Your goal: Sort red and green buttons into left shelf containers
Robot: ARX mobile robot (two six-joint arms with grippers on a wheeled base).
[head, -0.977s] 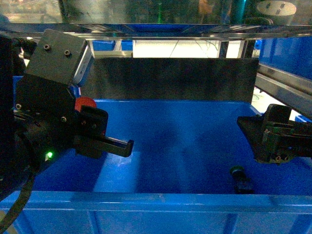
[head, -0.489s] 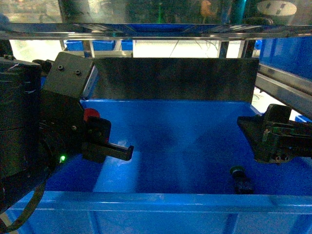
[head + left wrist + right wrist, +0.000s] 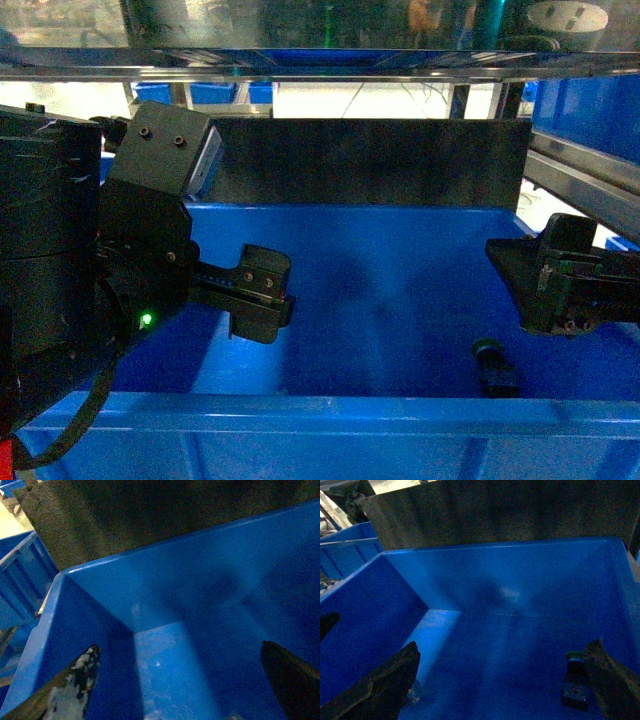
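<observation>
Fingers of our right gripper (image 3: 502,685) stand spread and hold nothing. Just inside the right one, low in the right wrist view, lies the small green-capped button with a dark body (image 3: 576,677), cap toward the far wall, on the floor of the deep bright-blue plastic bin (image 3: 330,412). Our left gripper (image 3: 180,680), also spread, hovers by the bin's left wall, so we judge the right arm nearer.

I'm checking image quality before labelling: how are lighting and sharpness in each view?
Head view: dim, bright backlight behind the shelf, green button dark and soft. Left wrist view: blue bin grainy, left hand fingers blurred at the edges. Right wrist view: murky, pale glare on the bin floor, button barely resolved.
</observation>
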